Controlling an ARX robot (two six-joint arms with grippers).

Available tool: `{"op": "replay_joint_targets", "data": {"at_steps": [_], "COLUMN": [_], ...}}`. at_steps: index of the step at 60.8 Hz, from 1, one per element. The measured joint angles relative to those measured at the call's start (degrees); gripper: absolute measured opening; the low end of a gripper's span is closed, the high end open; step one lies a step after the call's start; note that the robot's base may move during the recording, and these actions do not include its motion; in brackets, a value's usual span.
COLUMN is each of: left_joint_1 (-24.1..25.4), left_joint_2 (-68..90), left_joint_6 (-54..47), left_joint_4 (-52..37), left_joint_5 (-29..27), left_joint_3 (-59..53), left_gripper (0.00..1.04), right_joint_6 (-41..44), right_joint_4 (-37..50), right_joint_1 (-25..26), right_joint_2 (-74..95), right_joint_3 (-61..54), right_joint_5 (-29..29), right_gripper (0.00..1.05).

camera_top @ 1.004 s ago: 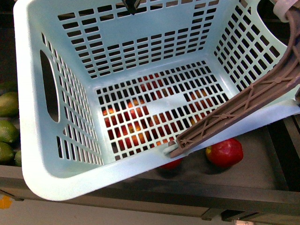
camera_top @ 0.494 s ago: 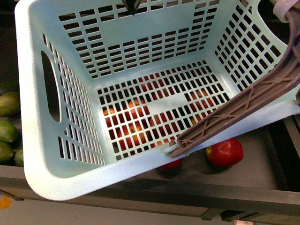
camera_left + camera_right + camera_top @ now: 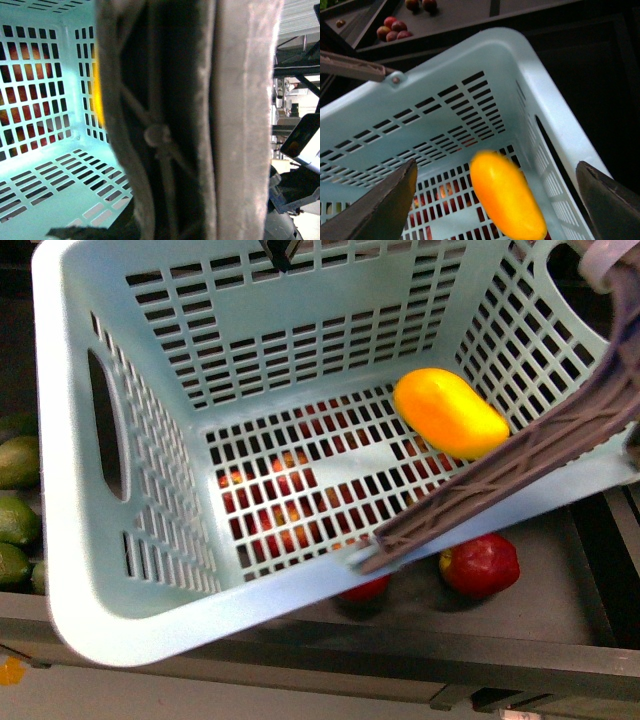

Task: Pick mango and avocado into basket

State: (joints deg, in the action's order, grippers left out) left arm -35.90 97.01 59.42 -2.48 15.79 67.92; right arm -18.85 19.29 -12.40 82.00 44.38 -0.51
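Two fingers (image 3: 385, 210) of my right hand (image 3: 495, 165) are spread wide with nothing between them, so that one's open. The mango (image 3: 507, 197) is straight below the gap, clear of both fingers and inside the basket (image 3: 60, 490). From the front it's over the floor on the right side, close to the right wall. Its long axis runs far-left to near-right, roughly crosswise to the handle (image 3: 520, 460) that crosses that corner. I'd call the mango as good as done.

As for my left hand, can't tell. Its camera is filled by the handle up close and no fingers show, so gripping or not, no idea.

That leaves the avocado, which isn't in the basket. Some green fruit (image 3: 18, 462) sits just past the basket's left wall. Might be those, but they're cut off at the edge, so not sure. That's the right arm's side, and my right hand is open. If the left is busy with the handle, the right wouldn't have to reach across the basket. The red fruit (image 3: 480, 565) on the table (image 3: 560, 610) isn't mine to grab.
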Motion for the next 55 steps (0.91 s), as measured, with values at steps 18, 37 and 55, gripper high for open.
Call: {"op": "replay_joint_targets", "data": {"at_steps": [18, 37, 55], "left_joint_1": [0.04, -0.07, -0.04], "left_joint_2": [0.24, 0.24, 0.24], "left_joint_6": [-0.07, -0.02, -0.17], "left_joint_4": [0.26, 0.26, 0.26], "left_joint_5": [-0.15, 0.31, 0.24], "left_joint_3": [-0.02, -0.02, 0.00], "left_gripper": [0.14, 0.14, 0.14], "right_joint_6": [6.47, 17.29, 18.51], "right_joint_4": [8.76, 23.02, 23.39], "right_joint_1": [6.49, 8.33, 12.20], "right_joint_2": [-10.10, -18.01, -26.56], "right_joint_3": [-6.23, -22.71, -32.02], "right_joint_5": [-5.60, -3.50, 0.33], "right_gripper": [0.85, 0.39, 0.02]}}
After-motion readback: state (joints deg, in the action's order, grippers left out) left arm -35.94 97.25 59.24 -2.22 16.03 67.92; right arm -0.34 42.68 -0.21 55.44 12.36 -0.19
